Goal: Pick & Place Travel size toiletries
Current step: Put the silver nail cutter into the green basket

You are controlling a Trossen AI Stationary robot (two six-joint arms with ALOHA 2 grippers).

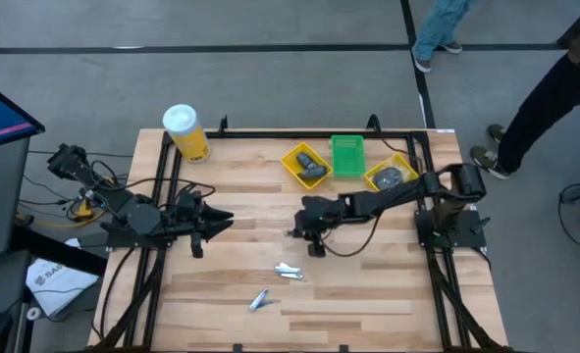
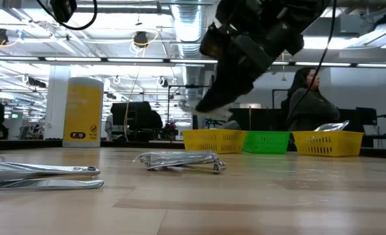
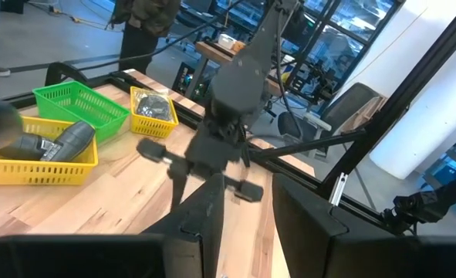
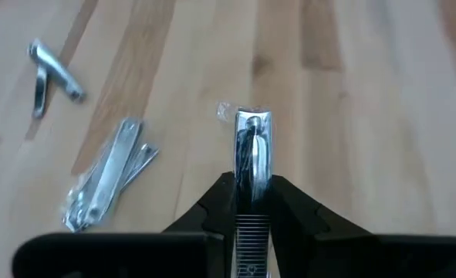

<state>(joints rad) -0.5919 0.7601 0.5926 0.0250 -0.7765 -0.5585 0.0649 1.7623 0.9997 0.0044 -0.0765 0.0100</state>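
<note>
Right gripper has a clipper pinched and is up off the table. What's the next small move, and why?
Probably carry it toward the trays at the far edge. The right gripper is shut on a silver nail clipper above bare wood, while two more clippers lie loose. Which tray takes clippers is unclear; the green tray looks empty.

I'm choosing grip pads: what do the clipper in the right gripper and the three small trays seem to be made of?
The shiny silver clipper clamped in the right gripper looks like polished metal: mirror-like reflections. The yellow trays and the green tray look like moulded plastic, judging by saturated colour and lattice walls.
</note>
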